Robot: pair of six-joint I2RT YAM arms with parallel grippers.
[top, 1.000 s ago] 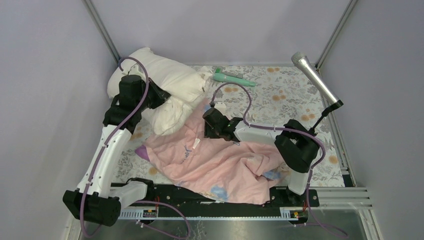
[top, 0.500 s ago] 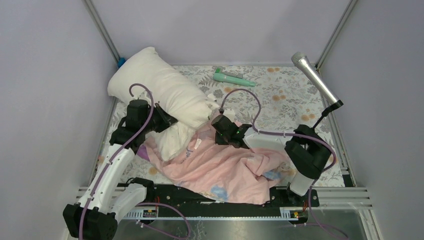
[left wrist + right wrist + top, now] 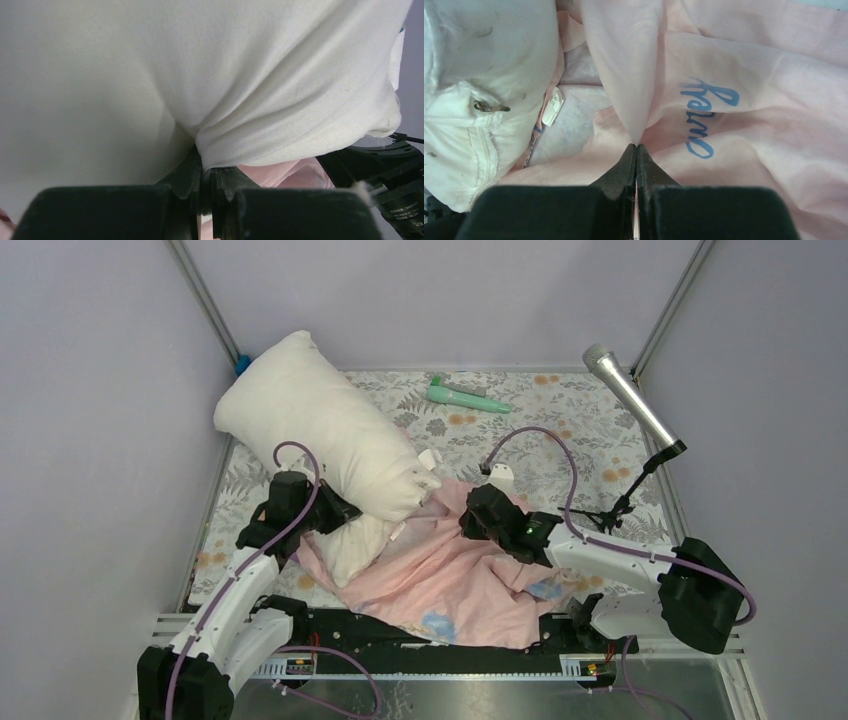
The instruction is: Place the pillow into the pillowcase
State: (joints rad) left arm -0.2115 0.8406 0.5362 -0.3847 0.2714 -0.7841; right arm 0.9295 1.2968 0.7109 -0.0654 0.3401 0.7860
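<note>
The cream pillow lies slanted from the back left corner, its near end resting over the edge of the pink pillowcase. My left gripper sits at the pillow's left side, shut on a bunched fold of the pillow; its jaws pinch cream fabric, with pink cloth just behind. My right gripper is at the pillowcase's upper edge, shut on a raised pink fold beside blue cursive writing. The pillow's zip end shows at the left of the right wrist view.
A floral table cloth covers the table. A green tool lies at the back centre. A microphone on a stand leans in at the back right. Walls and frame posts close in three sides.
The right gripper has shut on the pillowcase and pulled it right and nearer. The left arm drew back toward the near edge, and the pillow straightened out from its folded heap.
</note>
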